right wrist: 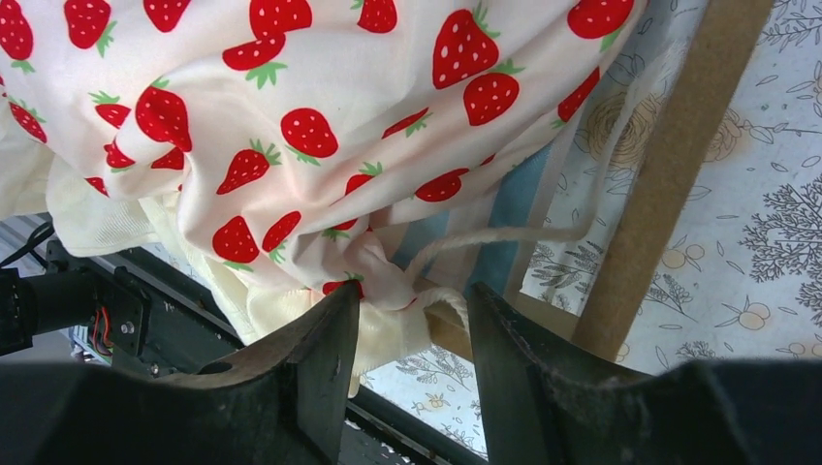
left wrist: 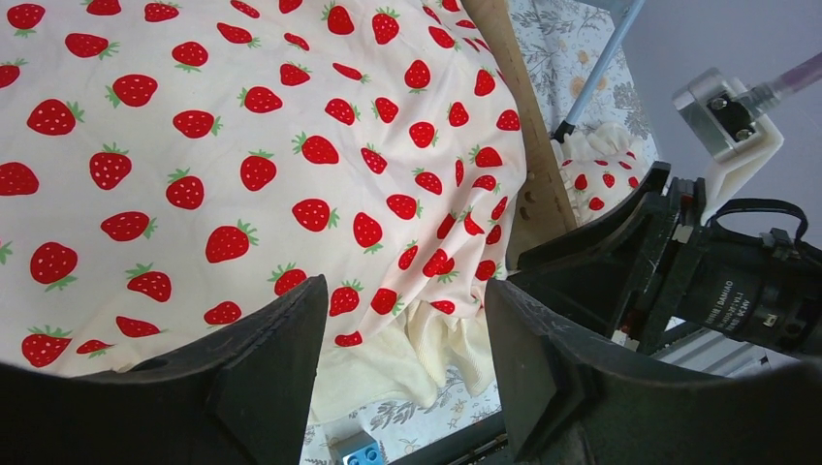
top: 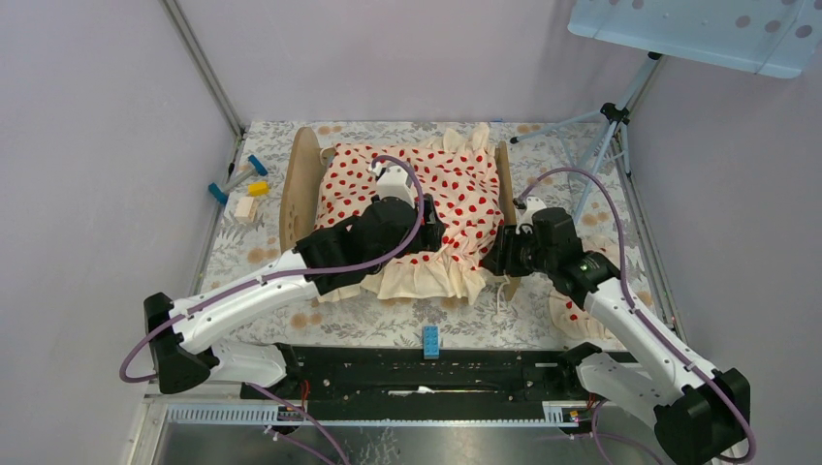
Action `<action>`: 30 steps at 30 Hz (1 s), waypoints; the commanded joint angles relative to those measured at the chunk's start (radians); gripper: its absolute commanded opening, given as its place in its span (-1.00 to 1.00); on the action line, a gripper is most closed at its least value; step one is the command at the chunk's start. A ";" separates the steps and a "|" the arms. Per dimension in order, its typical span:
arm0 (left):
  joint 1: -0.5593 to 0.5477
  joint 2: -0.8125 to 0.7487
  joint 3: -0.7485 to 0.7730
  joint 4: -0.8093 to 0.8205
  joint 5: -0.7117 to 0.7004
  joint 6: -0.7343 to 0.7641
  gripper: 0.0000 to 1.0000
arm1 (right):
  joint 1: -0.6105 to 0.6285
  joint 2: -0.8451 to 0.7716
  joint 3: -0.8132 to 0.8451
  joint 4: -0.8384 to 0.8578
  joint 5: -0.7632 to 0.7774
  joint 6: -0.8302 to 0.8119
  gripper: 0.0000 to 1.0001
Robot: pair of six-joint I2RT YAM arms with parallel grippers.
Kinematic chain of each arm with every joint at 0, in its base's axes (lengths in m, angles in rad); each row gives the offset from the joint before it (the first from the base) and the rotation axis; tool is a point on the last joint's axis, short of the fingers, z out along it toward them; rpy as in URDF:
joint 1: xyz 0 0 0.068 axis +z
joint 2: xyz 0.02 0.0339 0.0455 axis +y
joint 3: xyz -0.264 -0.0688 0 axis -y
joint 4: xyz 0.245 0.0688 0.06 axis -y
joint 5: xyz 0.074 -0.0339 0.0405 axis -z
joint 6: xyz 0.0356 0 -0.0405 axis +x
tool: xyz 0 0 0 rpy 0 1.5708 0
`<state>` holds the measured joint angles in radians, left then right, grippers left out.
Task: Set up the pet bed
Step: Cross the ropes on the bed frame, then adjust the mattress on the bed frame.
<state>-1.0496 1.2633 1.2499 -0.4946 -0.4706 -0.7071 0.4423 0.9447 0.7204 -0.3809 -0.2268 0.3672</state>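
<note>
Two robot arms reach over a small wooden pet bed (top: 299, 184) in the middle of the bench (top: 388, 325), draped with a cream strawberry-print blanket (top: 456, 184). The left gripper (left wrist: 407, 291) hovers above the blanket's near edge, fingers apart, holding nothing. The right gripper (right wrist: 414, 295) is open at a bunched blanket corner beside a white cord (right wrist: 504, 235).

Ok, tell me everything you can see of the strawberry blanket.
The blanket is soft cream cloth printed with red strawberries, edged by a plain cream ruffle. It lies rumpled across the pet bed, between the wooden end boards, its ruffle spilling over the near side. A bunched near-right corner sits between the right fingers; the left fingers hover open above it.
</note>
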 commanded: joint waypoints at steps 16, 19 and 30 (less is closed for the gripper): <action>0.031 -0.034 -0.030 0.055 0.030 0.011 0.29 | 0.048 0.058 0.003 0.003 0.051 0.013 -0.83; 0.037 -0.034 -0.034 0.059 0.038 0.009 0.29 | 0.049 0.025 0.031 -0.051 0.089 0.021 -1.00; 0.047 -0.031 -0.042 0.060 0.057 0.007 0.29 | 0.049 -0.052 0.081 -0.276 0.152 0.092 -1.00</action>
<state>-1.0092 1.2625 1.2144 -0.4786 -0.4305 -0.7052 0.4828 0.9302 0.7719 -0.5343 -0.1192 0.4198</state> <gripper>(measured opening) 0.645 0.031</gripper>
